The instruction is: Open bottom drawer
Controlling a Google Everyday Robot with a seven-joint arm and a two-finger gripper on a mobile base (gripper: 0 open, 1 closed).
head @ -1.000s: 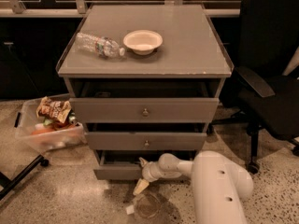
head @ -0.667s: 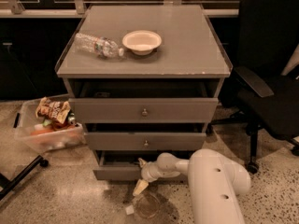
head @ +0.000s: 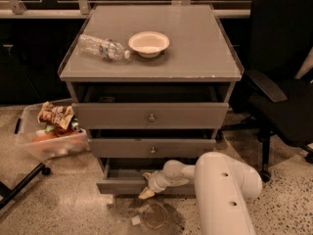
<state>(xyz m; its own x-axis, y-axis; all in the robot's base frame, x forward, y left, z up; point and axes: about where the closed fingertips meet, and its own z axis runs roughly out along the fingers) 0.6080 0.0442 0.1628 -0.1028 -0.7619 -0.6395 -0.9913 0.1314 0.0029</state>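
The grey cabinet (head: pixel 151 75) has three drawers, all pulled out a little. The bottom drawer (head: pixel 120 185) is the lowest and narrowest; its front stands out from the cabinet near the floor. My gripper (head: pixel 146 187) is at the middle of that drawer front, where the knob sits, and the knob is hidden behind it. My white arm (head: pixel 220 190) reaches in from the lower right.
A plastic bottle (head: pixel 101 47) and a white bowl (head: pixel 148 43) lie on the cabinet top. A clear bin of snacks (head: pixel 49 133) sits on the floor at left. A black office chair (head: pixel 281 82) stands at right. A small scrap (head: pixel 135 220) lies on the floor.
The arm has shifted slightly to the left. The gripper stays at the bottom drawer front, and the drawer has come out a little further.
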